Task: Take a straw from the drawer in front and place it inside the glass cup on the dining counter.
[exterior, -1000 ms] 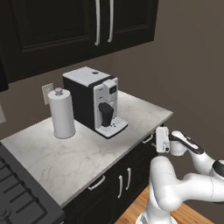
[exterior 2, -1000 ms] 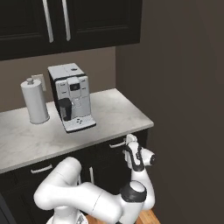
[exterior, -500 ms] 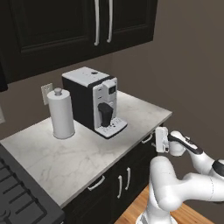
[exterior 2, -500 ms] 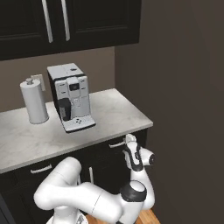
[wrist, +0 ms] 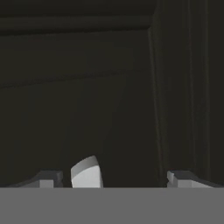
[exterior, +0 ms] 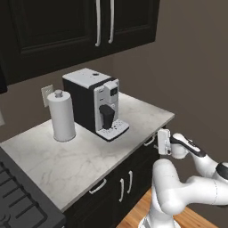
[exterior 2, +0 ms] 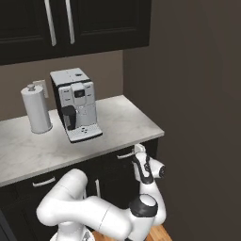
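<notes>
The drawer point(exterior: 141, 153) sits shut under the right end of the marble worktop, its flat black front carrying a short silvery bar handle point(exterior: 149, 141). My gripper point(exterior: 159, 141) is right at that handle, also seen from the other side as the gripper point(exterior 2: 137, 149) against the handle point(exterior 2: 126, 154). In the hand view the black drawer front point(wrist: 87, 87) is very close. One end of the handle point(wrist: 86, 174) lies between my widely parted fingertips point(wrist: 46, 179). The gripper is open. The straw is hidden; the glass cup and dining counter are out of view.
On the marble worktop point(exterior: 80, 156) stand a coffee machine point(exterior: 93, 102) and a white paper-towel roll point(exterior: 61, 116). Dark wall cabinets point(exterior: 80, 22) hang above. A brown wall point(exterior 2: 197, 117) closes the right side. A black stove point(exterior: 18, 200) borders the worktop at lower left.
The hand has crept slightly closer to the drawer handle. Everything on the worktop stays put.
</notes>
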Motion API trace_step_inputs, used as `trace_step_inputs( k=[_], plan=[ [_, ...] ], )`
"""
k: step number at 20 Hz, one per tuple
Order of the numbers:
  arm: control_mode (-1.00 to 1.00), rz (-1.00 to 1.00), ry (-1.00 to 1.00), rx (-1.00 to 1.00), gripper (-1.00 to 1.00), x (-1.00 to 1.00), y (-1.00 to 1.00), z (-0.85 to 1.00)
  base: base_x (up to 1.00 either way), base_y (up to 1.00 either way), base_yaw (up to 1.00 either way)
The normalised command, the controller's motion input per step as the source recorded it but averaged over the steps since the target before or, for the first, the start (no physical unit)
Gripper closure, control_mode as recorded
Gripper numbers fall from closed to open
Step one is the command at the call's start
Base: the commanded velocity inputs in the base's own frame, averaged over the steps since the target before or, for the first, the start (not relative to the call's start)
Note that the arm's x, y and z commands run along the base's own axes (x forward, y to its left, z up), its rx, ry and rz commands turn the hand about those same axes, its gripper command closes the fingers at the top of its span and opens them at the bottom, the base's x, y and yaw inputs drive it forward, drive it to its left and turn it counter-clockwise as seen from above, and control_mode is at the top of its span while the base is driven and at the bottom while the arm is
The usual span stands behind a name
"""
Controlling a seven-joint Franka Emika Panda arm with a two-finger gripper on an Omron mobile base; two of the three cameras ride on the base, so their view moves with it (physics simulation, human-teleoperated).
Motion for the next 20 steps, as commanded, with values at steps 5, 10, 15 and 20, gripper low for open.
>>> trace_step_inputs(
  k=[5,10,15,20],
  plan=[
    [-1.00,0.00,-0.10,0.00,-1.00,0.00,0.32,0.00,0.00,0.00,0.00],
    [-1.00,0.00,-0.07,0.02,-1.00,0.00,0.34,-0.06,0.00,0.00,0.00],
    [-1.00,0.01,-0.10,0.04,-1.00,-0.13,0.39,-0.02,0.00,0.00,0.00],
    [-1.00,0.02,-0.08,0.03,1.00,-0.03,0.49,-0.10,0.00,0.00,0.00]
  ],
)
